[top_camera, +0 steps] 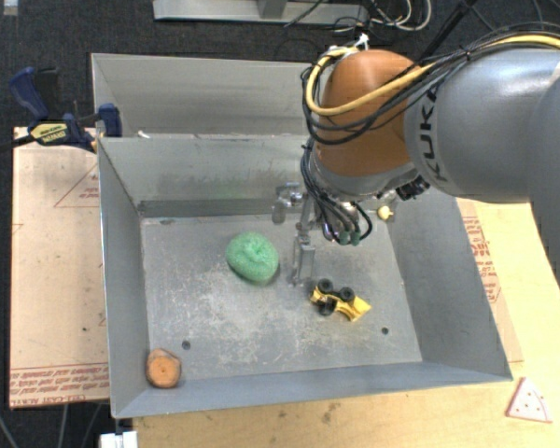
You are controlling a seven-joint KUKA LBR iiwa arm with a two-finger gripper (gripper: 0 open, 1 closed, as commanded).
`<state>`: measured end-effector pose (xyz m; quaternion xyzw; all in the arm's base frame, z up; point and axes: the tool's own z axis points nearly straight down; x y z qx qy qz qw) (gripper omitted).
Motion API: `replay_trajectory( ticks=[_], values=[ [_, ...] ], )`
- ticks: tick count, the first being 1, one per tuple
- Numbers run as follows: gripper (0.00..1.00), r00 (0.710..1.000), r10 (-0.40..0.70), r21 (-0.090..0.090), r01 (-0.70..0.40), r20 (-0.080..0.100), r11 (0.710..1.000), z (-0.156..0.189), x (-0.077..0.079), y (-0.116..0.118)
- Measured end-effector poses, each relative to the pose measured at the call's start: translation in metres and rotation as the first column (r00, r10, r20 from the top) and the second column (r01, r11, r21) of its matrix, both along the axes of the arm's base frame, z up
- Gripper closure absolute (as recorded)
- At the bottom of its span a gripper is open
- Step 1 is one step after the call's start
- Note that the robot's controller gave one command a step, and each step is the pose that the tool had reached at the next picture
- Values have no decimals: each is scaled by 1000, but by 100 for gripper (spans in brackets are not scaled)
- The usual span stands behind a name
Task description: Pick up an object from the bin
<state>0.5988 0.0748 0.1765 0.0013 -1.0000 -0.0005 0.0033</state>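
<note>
My gripper hangs below the arm's wrist near the middle of the bin, low over the floor. It sits between two loose things. A green lumpy ball lies just to its left, close beside it. A small yellow and black toy vehicle lies just to its lower right. Nothing shows in the gripper's grasp.
An orange-brown round piece lies in the front left corner of the bin, far from the gripper. The arm with its orange cover and cables overhangs the bin's back right part.
</note>
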Motion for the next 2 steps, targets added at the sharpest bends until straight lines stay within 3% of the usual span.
replay_trajectory(
  ticks=[1,2],
  values=[
    [0,1000,-2,1,2,8,1000,5,2,0],
    [0,1000,10,1,-10,15,1000,-42,24,21]
  ],
)
